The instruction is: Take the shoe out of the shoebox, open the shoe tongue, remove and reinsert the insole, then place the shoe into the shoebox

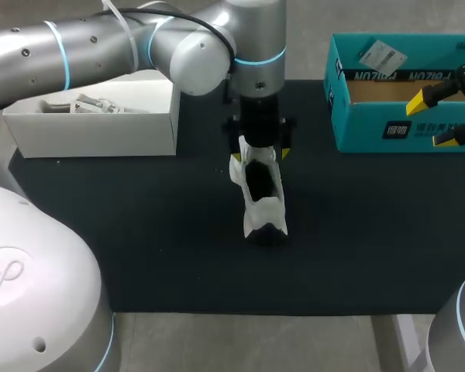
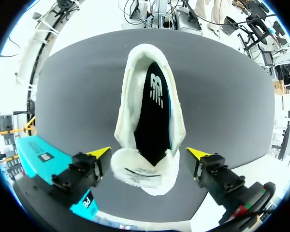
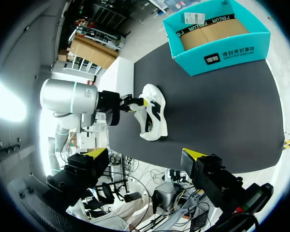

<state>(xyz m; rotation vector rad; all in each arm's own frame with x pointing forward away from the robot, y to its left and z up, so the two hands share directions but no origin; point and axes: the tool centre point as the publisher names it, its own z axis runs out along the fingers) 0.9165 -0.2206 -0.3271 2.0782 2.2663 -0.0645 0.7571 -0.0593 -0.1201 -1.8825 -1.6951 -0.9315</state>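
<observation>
A black-topped table (image 1: 139, 232) seen from above. At the far left sits a white open box (image 1: 93, 132) with white and grey items inside. The left arm reaches in to the middle, its pincer (image 2: 148, 152) pointing down over the far end of a white fleece-lined shoe (image 1: 263, 209). The yellow tips are spread wide, just beside a fleecy flap (image 2: 142, 174) on either side, and no grip on it shows. The shoe stands upright on its sole in the middle of the table, outside both boxes, opening upward, with the black insole (image 2: 152, 121) lying inside. Its long axis runs from the far side toward the robot. Judging by the rounded collar at the near end, the heel likely faces the robot and the toe lies under the left pincer, though the arm hides that end. At the far right is the teal shoebox (image 1: 372, 124), open. The right pincer (image 1: 435, 118) hovers above it, wide open and empty, well apart from the shoe. Risk: nothing steadies the shoe, so a pull on the soft flap or insole could drag or tip it. The tips could also pinch only fleece and slip off.
</observation>
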